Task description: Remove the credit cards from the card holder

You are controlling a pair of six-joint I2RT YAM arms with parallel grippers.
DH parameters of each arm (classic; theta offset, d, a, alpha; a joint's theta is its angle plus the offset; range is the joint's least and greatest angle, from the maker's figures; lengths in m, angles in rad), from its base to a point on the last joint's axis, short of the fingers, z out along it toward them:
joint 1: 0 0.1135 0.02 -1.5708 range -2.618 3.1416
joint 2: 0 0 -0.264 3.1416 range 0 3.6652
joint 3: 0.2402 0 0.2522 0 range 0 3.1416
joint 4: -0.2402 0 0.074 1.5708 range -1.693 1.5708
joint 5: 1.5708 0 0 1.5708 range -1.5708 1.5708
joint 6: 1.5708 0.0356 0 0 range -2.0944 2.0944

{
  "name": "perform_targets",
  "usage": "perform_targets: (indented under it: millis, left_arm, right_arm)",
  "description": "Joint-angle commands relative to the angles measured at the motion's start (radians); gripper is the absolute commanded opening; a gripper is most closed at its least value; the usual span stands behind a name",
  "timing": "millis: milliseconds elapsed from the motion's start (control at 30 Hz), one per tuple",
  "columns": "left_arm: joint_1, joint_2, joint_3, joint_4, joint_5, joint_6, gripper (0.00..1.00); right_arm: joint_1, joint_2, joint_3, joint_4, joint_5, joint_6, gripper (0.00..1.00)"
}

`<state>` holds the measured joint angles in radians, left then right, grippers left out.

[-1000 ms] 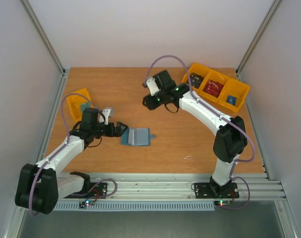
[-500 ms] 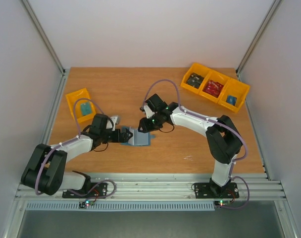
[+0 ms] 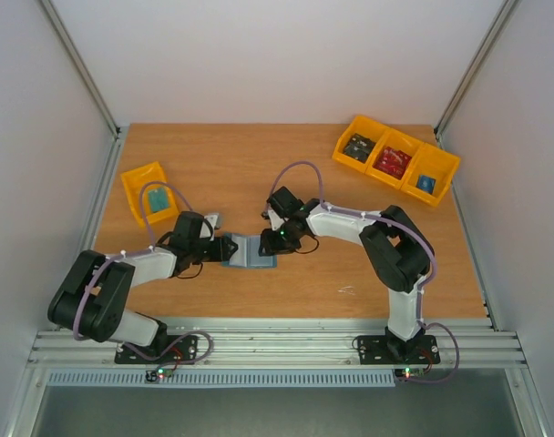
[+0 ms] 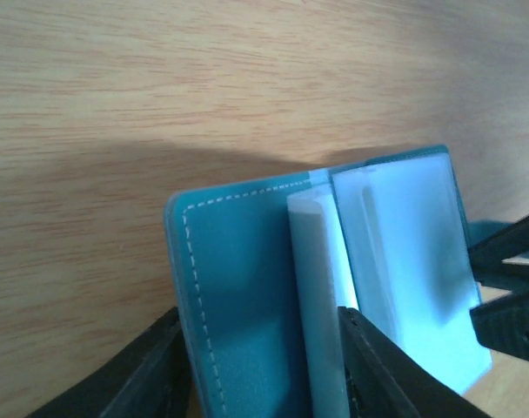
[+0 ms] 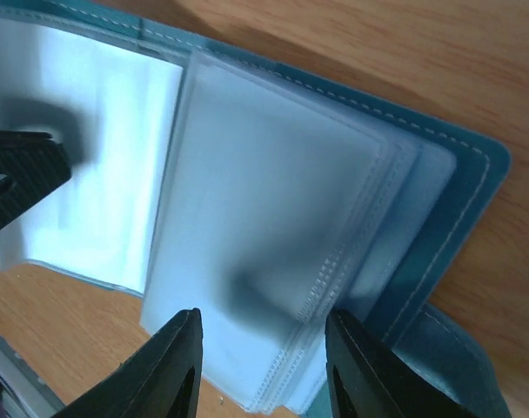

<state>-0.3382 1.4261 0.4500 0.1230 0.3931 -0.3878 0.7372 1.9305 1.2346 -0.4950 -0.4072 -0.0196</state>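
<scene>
Surface: bare wooden table [image 3: 259,155], pale walls [image 3: 259,64] on three sides, ribbed metal rails [image 3: 304,346] along the near edge where both arms are bolted.

Room: you have open wood behind the holder up to the back wall, and a narrower strip between it and the rails. The far right corner and the left edge are taken by bins.

Holder [image 3: 250,255]: one, teal, lying spread open at mid-table, slightly near of centre, between the two claws. Cloudy plastic sleeves [image 5: 273,235] fan out from its spine; whether cards sit inside them, cannot tell.

Left claw [image 3: 227,248]: at the holder's left cover, fingers apart with the stitched cover between them. Pinching or only straddling, cannot tell.

Right claw [image 3: 273,240]: at the holder's right side, fingers apart over the sleeve stack. Grip, cannot tell.

Count:
- arms, two
- single yellow bin [image 3: 131,182] at left, one, with a teal item [image 3: 155,201]
- yellow bin row [image 3: 411,171] at far right, three compartments: dark item [image 3: 357,146], red item [image 3: 393,162], blue item [image 3: 426,182]
</scene>
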Motion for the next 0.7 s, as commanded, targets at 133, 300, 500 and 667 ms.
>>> perform_targets:
  millis: [133, 300, 500, 667]
  left_arm:
    - [-0.008, 0.051, -0.006, 0.091, -0.038, 0.002, 0.26]
    - [-0.012, 0.041, -0.024, 0.134, -0.013, 0.009, 0.01]
    - [-0.017, 0.018, -0.048, 0.147, -0.081, -0.003, 0.0]
    - [-0.016, 0.016, -0.053, 0.159, -0.086, -0.002, 0.0]
  right_arm:
    - [0.008, 0.042, -0.003, 0.091, -0.07, 0.011, 0.37]
    - [0.009, 0.067, 0.024, 0.124, -0.139, -0.005, 0.37]
    - [0.013, 0.089, 0.074, 0.126, -0.165, -0.021, 0.3]
    - [0.014, 0.104, 0.097, 0.132, -0.208, -0.034, 0.28]
